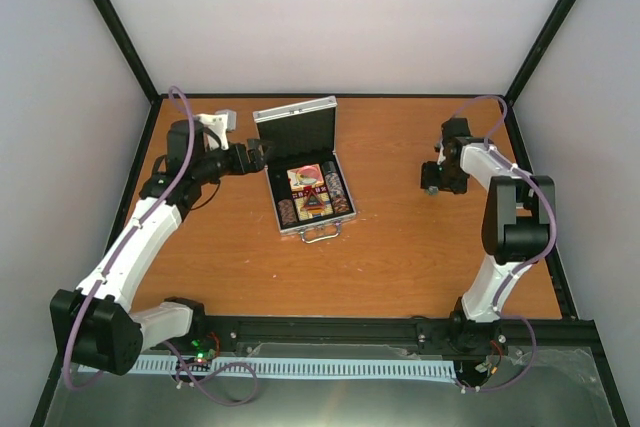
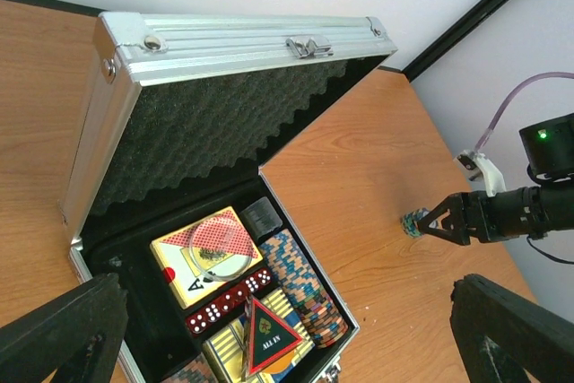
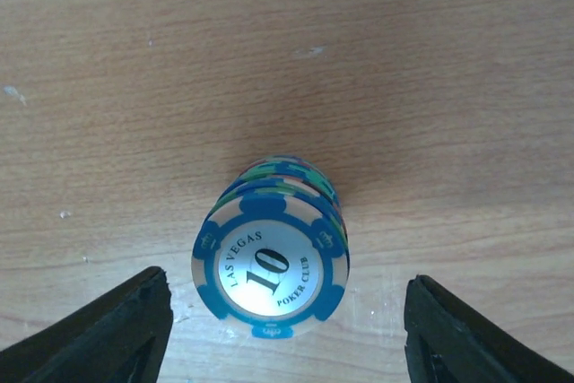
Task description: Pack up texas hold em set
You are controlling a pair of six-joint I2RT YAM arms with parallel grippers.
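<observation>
The silver case (image 1: 337, 209) of the texas hold em set lies open mid-table, its foam-lined lid (image 2: 224, 42) standing up. Inside it are a card deck under a clear disc (image 2: 215, 244), red dice (image 2: 229, 304), a triangular "ALL IN" button (image 2: 269, 336) and a row of chips (image 2: 305, 289). My left gripper (image 1: 262, 154) hovers open beside the lid's left edge, holding nothing. A short stack of chips (image 3: 269, 262), topped by a blue "10", stands on the table to the right of the case. My right gripper (image 3: 287, 329) straddles that stack, open, with a gap on each side.
The orange wooden table (image 1: 400, 257) is bounded by a black frame and white walls. The case's handle (image 1: 322, 235) faces the near edge. From the left wrist view the right gripper (image 2: 439, 220) reaches the chip stack (image 2: 414, 221) from the right.
</observation>
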